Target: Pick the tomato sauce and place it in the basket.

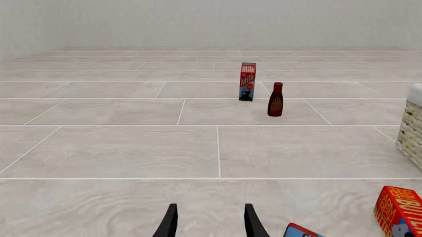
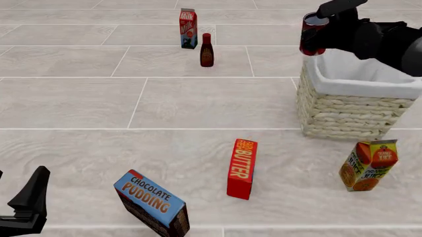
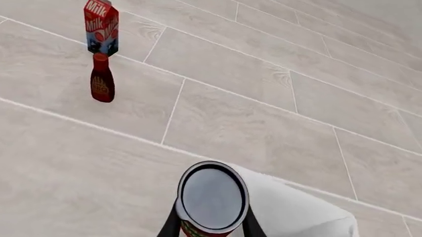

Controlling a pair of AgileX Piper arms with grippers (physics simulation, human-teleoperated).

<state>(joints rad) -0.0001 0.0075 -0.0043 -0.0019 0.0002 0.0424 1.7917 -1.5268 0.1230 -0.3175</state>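
My right gripper [image 3: 211, 224] pinches the small dark-red, grey-topped tomato sauce can [image 3: 212, 200] by its rigid, slick-looking sides above the cream wicker basket [image 2: 343, 111], so I judge a mid-height hold safest.

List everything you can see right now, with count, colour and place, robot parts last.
tomato sauce: one, dark red, grey top, held above the basket's far-left corner
basket: one, cream wicker, white lining, right side
milk carton: one, red, white and blue, far centre
sauce bottle: one, dark red, just in front of the milk
butter box: one, red, near centre, lying flat
chocolate pudding box: one, blue top, near left
orange juice carton: one, orange, near right
left gripper: black fingers open, empty, near left
right gripper: black, shut on the can
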